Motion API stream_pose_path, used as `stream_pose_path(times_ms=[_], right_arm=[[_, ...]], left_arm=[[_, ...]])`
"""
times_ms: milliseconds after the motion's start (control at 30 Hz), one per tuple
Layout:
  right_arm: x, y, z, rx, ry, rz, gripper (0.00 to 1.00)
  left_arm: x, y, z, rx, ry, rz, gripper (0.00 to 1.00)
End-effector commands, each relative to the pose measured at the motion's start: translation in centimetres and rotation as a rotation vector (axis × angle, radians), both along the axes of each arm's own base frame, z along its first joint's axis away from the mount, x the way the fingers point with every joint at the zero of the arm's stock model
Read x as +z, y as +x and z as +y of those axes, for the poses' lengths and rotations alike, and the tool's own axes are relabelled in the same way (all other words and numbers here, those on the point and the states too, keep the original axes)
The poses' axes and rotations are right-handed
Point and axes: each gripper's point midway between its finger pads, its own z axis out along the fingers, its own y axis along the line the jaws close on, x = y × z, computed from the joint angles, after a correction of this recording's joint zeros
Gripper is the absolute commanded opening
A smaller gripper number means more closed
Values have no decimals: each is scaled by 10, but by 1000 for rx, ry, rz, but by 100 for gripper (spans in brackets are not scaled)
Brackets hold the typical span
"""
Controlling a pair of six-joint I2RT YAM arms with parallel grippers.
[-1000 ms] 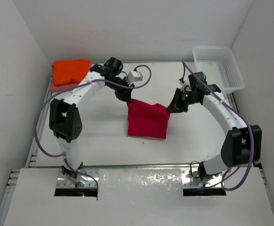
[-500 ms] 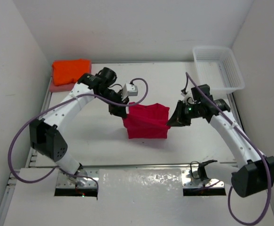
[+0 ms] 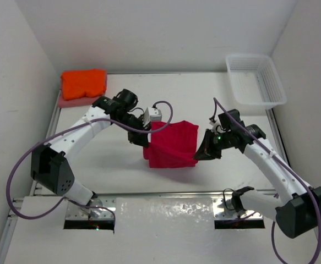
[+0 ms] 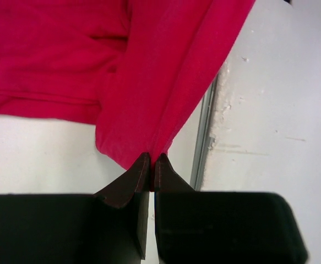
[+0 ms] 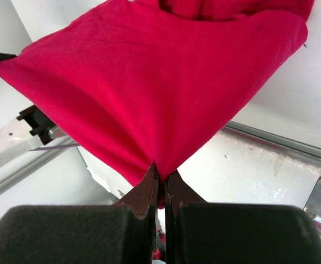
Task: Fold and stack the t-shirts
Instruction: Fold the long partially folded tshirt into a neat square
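The crimson red t-shirt (image 3: 172, 144) lies folded at the table's middle, its far edge lifted between both arms. My left gripper (image 3: 144, 144) is shut on its left corner; in the left wrist view the cloth (image 4: 166, 82) runs up from the closed gripper (image 4: 152, 165). My right gripper (image 3: 197, 155) is shut on the right corner, the red t-shirt (image 5: 149, 88) fanning out from the pinched gripper (image 5: 161, 179). The orange t-shirt (image 3: 83, 82) sits folded on the salmon-pink t-shirt (image 3: 66, 102) at the back left.
A white mesh basket (image 3: 255, 78) stands at the back right corner. Purple cables (image 3: 166, 110) loop off both wrists. White walls close in the table on three sides; a metal rail (image 3: 166, 193) runs along its near edge.
Both grippers have carried the red shirt's edge from the far side towards the near side, folding the cloth over itself. Both arms have swung nearer.
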Motion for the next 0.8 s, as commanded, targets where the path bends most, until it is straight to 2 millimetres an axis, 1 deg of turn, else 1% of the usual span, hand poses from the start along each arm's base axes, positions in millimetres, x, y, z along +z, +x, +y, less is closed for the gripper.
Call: stream_pose_path(times_ms=[0, 67, 100, 133, 167, 200, 233, 267, 300, 333, 367, 400, 433, 467, 500, 533, 567, 600, 633, 667, 700, 733, 767], right_arm=[[-2, 10, -1, -22, 0, 13, 0], [-8, 15, -3, -27, 8, 17, 0], [-14, 19, -4, -22, 6, 23, 0], [-16, 26, -8, -41, 9, 23, 0], [-17, 31, -9, -47, 14, 26, 0], [-18, 38, -9, -53, 18, 16, 0], [-18, 52, -9, -56, 18, 2, 0], [-19, 59, -10, -58, 13, -4, 0], [-19, 67, -10, -55, 9, -12, 0], [-21, 82, -8, -52, 7, -23, 0], [-23, 88, -7, -52, 5, -19, 0], [-26, 95, -7, -52, 2, -20, 0], [-31, 109, -6, -59, 2, -22, 0], [-34, 114, -7, -68, 3, -16, 0], [-31, 126, -9, -82, 7, -32, 0], [-32, 134, -10, -88, 7, -41, 0], [-40, 141, -12, -99, -2, -26, 0], [-33, 155, -16, -114, -3, -58, 0], [-33, 163, -19, -125, -9, -66, 0], [-39, 170, -22, -136, -20, -55, 0], [-35, 183, -27, -162, -17, -75, 0], [-37, 190, -26, -172, -11, -80, 0], [-39, 194, -26, -180, -6, -78, 0]], left_arm=[[-5, 22, -5, 15, -18, -41, 0], [-13, 27, -3, 18, -10, -27, 0], [-20, 32, -1, 32, -5, -12, 0], [-23, 36, 0, 36, -5, -9, 0], [-28, 42, 2, 50, 2, -2, 0], [-30, 49, 1, 59, -3, -14, 0], [-30, 55, 2, 71, -3, -21, 0], [-35, 64, 3, 88, 2, -18, 0], [-34, 75, 0, 103, -7, -44, 0], [-30, 87, -2, 120, -9, -75, 0], [-35, 97, -4, 142, -3, -68, 0], [-33, 112, -8, 163, -15, -108, 0], [-27, 126, -11, 185, -16, -143, 0], [-33, 135, -13, 209, -9, -130, 0], [-33, 147, -15, 227, -13, -157, 0], [-34, 153, -17, 236, -14, -164, 0], [-36, 162, -19, 253, -13, -163, 0], [-38, 171, -19, 268, -12, -184, 0], [-41, 174, -19, 281, -10, -178, 0], [-44, 182, -20, 292, -12, -186, 0], [-47, 187, -19, 307, -3, -191, 0], [-54, 190, -18, 322, 6, -178, 0], [-55, 195, -18, 332, 8, -183, 0]])
